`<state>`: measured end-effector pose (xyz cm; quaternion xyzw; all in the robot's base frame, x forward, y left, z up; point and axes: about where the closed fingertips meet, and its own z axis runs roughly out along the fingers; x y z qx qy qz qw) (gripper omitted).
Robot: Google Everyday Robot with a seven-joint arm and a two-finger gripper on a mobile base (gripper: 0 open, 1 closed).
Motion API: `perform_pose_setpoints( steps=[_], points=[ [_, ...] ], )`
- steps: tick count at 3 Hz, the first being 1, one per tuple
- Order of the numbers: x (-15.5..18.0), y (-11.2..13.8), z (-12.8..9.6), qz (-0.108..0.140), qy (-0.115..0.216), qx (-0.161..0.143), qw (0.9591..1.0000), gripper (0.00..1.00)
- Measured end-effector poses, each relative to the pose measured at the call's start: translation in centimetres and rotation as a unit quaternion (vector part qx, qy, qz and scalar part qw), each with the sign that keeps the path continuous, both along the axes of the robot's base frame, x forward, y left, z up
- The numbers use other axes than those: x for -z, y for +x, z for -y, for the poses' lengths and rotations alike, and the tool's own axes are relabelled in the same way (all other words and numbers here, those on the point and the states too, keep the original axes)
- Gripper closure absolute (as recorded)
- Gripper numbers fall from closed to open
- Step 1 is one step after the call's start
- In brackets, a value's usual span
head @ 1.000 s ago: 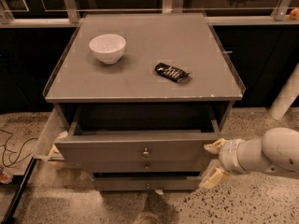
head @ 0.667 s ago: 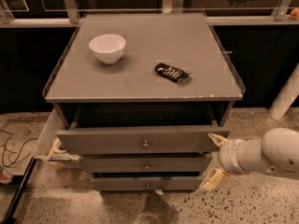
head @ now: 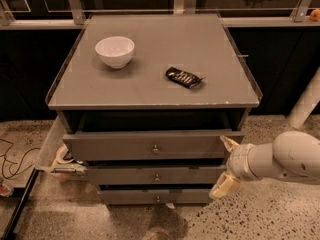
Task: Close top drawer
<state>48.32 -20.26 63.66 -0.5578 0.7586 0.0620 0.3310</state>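
The top drawer point(head: 150, 145) is a wide gray drawer with a small round metal knob point(head: 155, 149) at its centre. It stands pulled out from the gray cabinet, with a dark gap above its front. My gripper point(head: 225, 166) is at the drawer's right end, low and to the right of the cabinet front. Its two pale fingers are spread apart, the upper fingertip point(head: 228, 142) by the drawer's right corner, the lower one point(head: 221, 188) near the bottom drawer. It holds nothing.
Two lower gray drawers point(head: 156, 176) sit below. On the cabinet top are a white bowl point(head: 115, 51) and a dark snack packet point(head: 183, 77). A side tray point(head: 50, 149) juts out at the left. A cable point(head: 10, 159) lies on the speckled floor.
The top drawer has slid inward a little but is still clearly open. My gripper has stayed at the drawer's right end, shifting slightly.
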Motion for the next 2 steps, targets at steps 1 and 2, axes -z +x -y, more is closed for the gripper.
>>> perform_pose_setpoints(
  steps=[1, 2],
  points=[
    [-0.01, 2.33, -1.2, 0.007, -0.006, -0.005, 0.9999, 0.0],
    [-0.01, 2.33, -1.2, 0.007, -0.006, -0.005, 0.9999, 0.0]
  ],
)
